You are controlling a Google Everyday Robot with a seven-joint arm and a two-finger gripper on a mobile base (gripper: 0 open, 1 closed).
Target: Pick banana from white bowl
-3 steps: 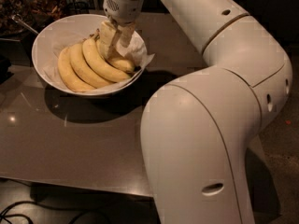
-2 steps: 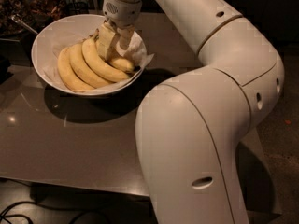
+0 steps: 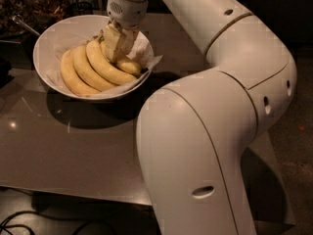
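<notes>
The white bowl (image 3: pixel 49 43), lined with crinkled white paper, stands at the back left of the table. Several yellow bananas lie side by side in it. My gripper (image 3: pixel 117 47) reaches down into the right half of the bowl, low among the bananas. It sits over the rightmost banana (image 3: pixel 130 65), whose short visible end pokes out below it. The other bananas (image 3: pixel 88 71) lie just left of the gripper. The gripper hides the rest of the rightmost banana and its stem.
The bowl sits on a grey-brown table (image 3: pixel 73 151). My large white arm (image 3: pixel 210 131) fills the right and front of the view. Dark clutter (image 3: pixel 29 9) lies behind the bowl at the far left. Black cables (image 3: pixel 29 224) run on the floor below the table's front edge.
The gripper stays down in the bowl at nearly the same spot. The arm's big lower link has shifted slightly to the left. The bananas have not visibly moved.
</notes>
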